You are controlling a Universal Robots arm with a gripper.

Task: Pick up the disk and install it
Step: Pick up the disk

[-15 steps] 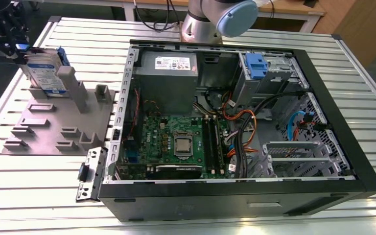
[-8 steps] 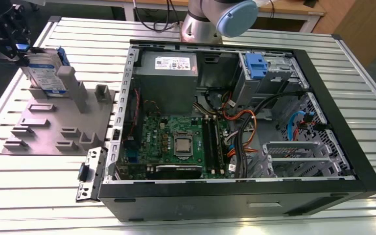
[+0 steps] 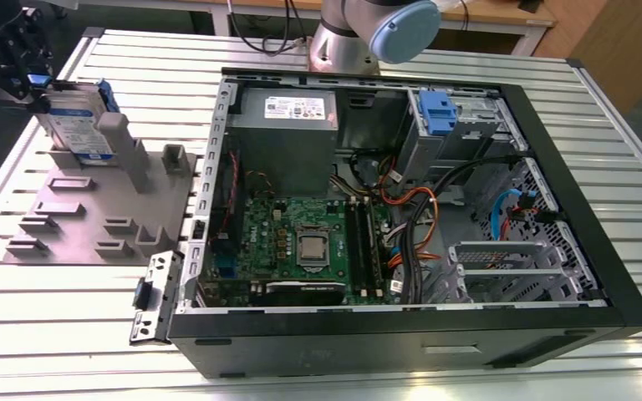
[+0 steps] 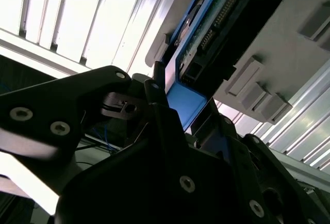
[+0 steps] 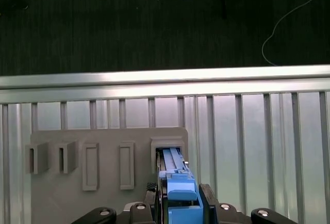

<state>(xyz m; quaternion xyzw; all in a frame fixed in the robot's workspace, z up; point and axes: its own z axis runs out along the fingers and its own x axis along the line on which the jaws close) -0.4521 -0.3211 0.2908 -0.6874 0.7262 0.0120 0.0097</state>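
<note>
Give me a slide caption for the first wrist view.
The gripper meets the blue-railed disk, which is seated in a slot of the grey holder.

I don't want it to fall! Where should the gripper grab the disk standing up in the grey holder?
Probably grab the disk by its top blue-railed edge, coming straight down from above. It stands upright with its lower end in the grey holder, so the upper part is free, and its flat sides suit squeezing.

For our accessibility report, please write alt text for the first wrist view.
The black gripper clamps the blue-railed flat metal disk, which stands in a slot of the grey plastic fixture plate on a ribbed aluminium table; dark floor lies beyond.
</note>
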